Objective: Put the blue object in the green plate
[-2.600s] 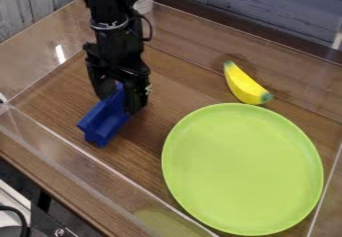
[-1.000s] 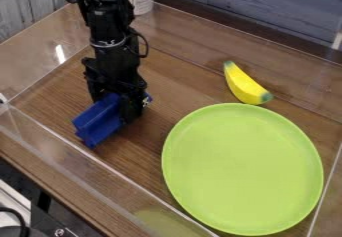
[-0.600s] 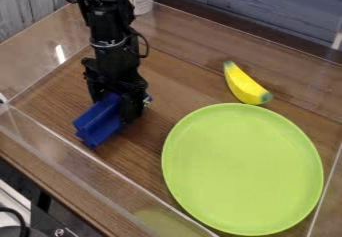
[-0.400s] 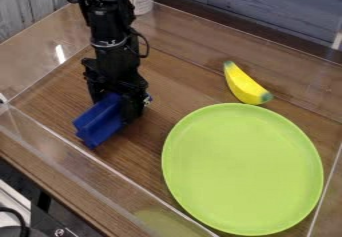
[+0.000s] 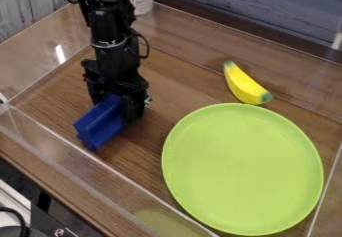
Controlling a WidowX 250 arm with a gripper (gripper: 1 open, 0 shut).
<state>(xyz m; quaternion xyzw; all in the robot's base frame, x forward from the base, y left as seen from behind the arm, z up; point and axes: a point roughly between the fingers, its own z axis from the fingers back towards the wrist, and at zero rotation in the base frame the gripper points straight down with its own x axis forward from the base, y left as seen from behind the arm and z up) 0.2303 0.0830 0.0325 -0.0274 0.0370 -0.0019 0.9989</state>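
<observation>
We see the arm (image 5: 107, 26) reaching straight down near the counter's (image 5: 187, 56) left edge, its gripper (image 5: 115, 101) jaws astride the blue object's (image 5: 96, 125) upper end; a firm grip is unclear.

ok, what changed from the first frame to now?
The end effector came down over the far end of the blue object, jaws astride it, though a firm grip is unclear. The block barely shifted. The green plate and banana stayed put.
</observation>
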